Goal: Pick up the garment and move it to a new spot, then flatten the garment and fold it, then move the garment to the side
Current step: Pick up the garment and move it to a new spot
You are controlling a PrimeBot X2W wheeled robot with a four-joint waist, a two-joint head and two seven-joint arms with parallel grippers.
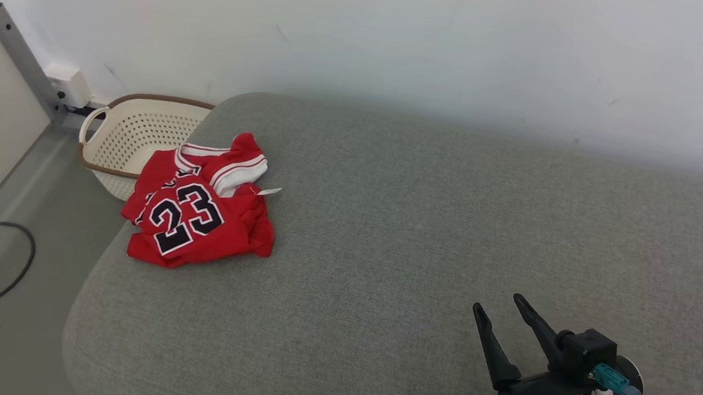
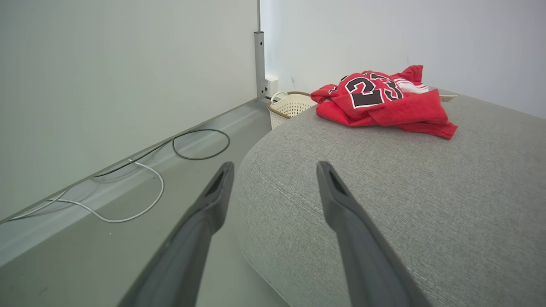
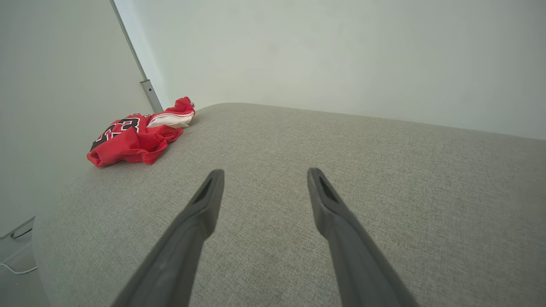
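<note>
The garment (image 1: 198, 205), a red jersey with a black "23" and white striped sleeves, lies crumpled near the far left corner of the grey cushioned surface (image 1: 401, 231). My right gripper (image 1: 499, 303) hovers open over the surface's near right part, far from the jersey, nothing between its fingers. In the right wrist view the garment (image 3: 134, 138) sits far off to the upper left of the open right gripper (image 3: 264, 172). The left gripper (image 2: 275, 166) stands open at the surface's near left edge, with the garment (image 2: 381, 102) well ahead of it.
A cream perforated basket (image 1: 131, 134) stands on the floor just behind the surface's far left corner, close to the jersey. A black cable (image 1: 6, 264) and a white cable (image 2: 128, 209) lie on the floor at left. A pale wall (image 1: 440, 48) runs along the back.
</note>
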